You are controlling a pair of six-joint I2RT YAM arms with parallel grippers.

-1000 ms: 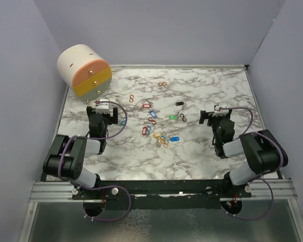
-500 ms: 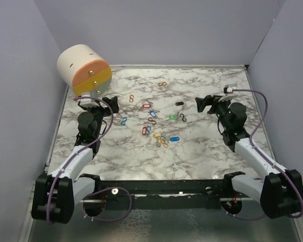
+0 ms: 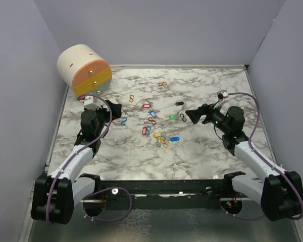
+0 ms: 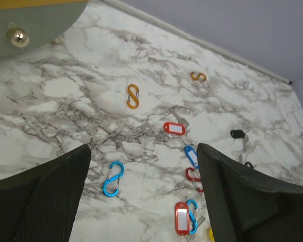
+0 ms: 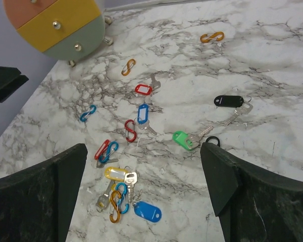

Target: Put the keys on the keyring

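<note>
Scene: I am looking down on a marble table (image 3: pixel 202 151), with both arms reaching in from the near edge toward its middle.
Left pincer: the left gripper (image 3: pixel 113 108) stands wide open over the table with nothing between its fingers.
Right pincer: the right gripper (image 3: pixel 192 116) is likewise spread wide and empty, and points at the scatter from the other side.
Where the keys lie: the keys (image 5: pixel 143 112) are strewn flat across the table's centre, between the two grippers and well clear of the round drawer unit (image 3: pixel 86 70).
How they look: small metal keys on oblong plastic tags. Among them are a red tag (image 5: pixel 143 89), a green tag (image 5: pixel 181 138), a black tag (image 5: pixel 228 101) and a yellow tag (image 5: pixel 115 173).
Hooks: coloured snap hooks (image 5: pixel 128 67) lie among them. I cannot tell which one is the keyring.
Risk, size: each key is far smaller than a finger and lies flat, so I judge a pinch could skid it away.
Risk, tangle: round the yellow tag, keys and hooks overlap, so a grab there may lift several.
Risk, arms: both arms aim at one small patch, so they could knock together.
</note>
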